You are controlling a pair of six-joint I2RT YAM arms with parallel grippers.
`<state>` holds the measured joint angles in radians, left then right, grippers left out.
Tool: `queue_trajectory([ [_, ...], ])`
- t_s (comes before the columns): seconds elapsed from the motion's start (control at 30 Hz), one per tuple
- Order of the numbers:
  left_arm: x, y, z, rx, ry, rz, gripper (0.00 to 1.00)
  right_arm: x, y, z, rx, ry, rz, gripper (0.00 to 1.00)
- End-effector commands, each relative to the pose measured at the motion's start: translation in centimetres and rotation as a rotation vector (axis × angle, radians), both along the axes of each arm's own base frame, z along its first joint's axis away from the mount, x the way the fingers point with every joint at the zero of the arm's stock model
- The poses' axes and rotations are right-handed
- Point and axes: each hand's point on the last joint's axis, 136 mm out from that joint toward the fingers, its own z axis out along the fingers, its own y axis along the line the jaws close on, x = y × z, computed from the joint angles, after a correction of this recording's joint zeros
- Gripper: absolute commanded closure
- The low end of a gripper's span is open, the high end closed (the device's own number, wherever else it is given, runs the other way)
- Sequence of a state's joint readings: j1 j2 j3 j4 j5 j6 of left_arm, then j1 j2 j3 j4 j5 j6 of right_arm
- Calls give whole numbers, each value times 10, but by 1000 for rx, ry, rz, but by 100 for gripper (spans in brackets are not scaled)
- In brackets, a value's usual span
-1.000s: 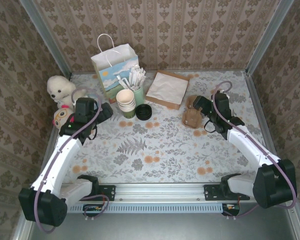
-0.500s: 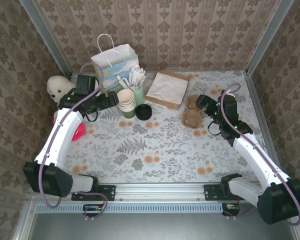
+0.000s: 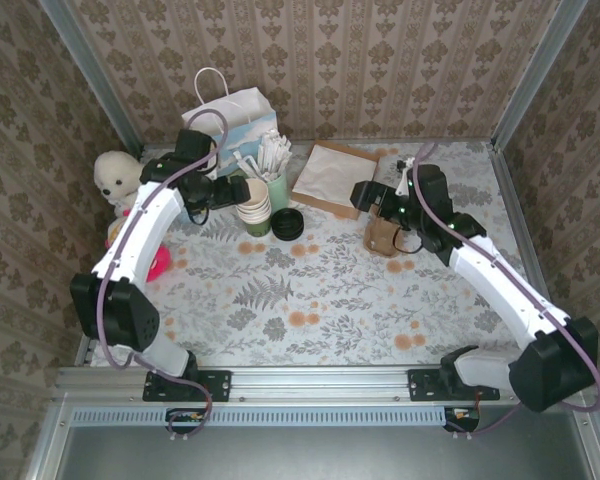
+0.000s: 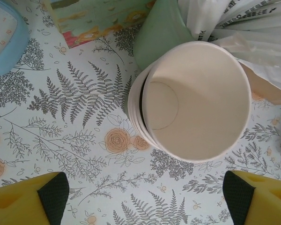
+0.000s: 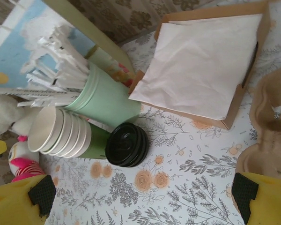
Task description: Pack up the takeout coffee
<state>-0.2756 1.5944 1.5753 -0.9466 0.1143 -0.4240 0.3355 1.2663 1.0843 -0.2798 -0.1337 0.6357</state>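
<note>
**A:** Where is the takeout coffee [image 5: 127,144]?

**B:** No made-up coffee is in view; a stack of loose black lids lies on the desk [image 3: 310,290], and nothing is gripping it. In the overhead view it stands just right of the stack of lidless cups [image 3: 251,203]. It is in front of the mint-green cup [image 5: 105,98], which is stuffed with paper-wrapped straws.

**A:** What lies around it?

**B:** A tray of napkins [image 3: 332,178] is to its right, a little farther back. A brown cup carrier [image 3: 385,237] sits beyond that. The paper bag [image 3: 230,125] stands by the back wall behind the cups, and a white plush toy [image 3: 117,175] is at the far left edge.

**A:** And the left tool [image 4: 145,197]?

**B:** Released, jaws wide apart with nothing between them. It hangs above the lidless stack, and its wrist view looks straight down into the top cup's cream inside. The stack is ahead of the yellow fingers and untouched.

**A:** The right tool [image 5: 144,194]?

**B:** Released too, spread wide and empty. It hangs near the napkin tray's right corner, by the carrier. In its wrist view the stack of black lids sits ahead of the fingers, well apart from them.
</note>
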Motion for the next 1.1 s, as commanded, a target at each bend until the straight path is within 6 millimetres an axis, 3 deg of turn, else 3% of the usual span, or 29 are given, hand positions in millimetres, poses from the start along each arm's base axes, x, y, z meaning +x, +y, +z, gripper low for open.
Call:
queue_trajectory([
  [0.0,2,-4,3,40,21,-45,12,0,-5,-6,-17,69,-45,0],
  [0.13,9,-4,0,83,47,-76,17,0,-9,-14,-47,94,-53,0],
  [0.3,17,-6,-8,117,89,-92,31,2,-14,-23,-81,114,-74,0],
  [0.53,31,-11,-18,152,112,-84,42,8,-14,-12,-125,91,-53,0],
  [0.87,28,-8,-28,206,149,-105,63,4,-12,-15,-154,95,-14,0],
  [1.07,29,-7,-31,221,147,-113,65,4,-15,-15,-168,92,-26,0],
])
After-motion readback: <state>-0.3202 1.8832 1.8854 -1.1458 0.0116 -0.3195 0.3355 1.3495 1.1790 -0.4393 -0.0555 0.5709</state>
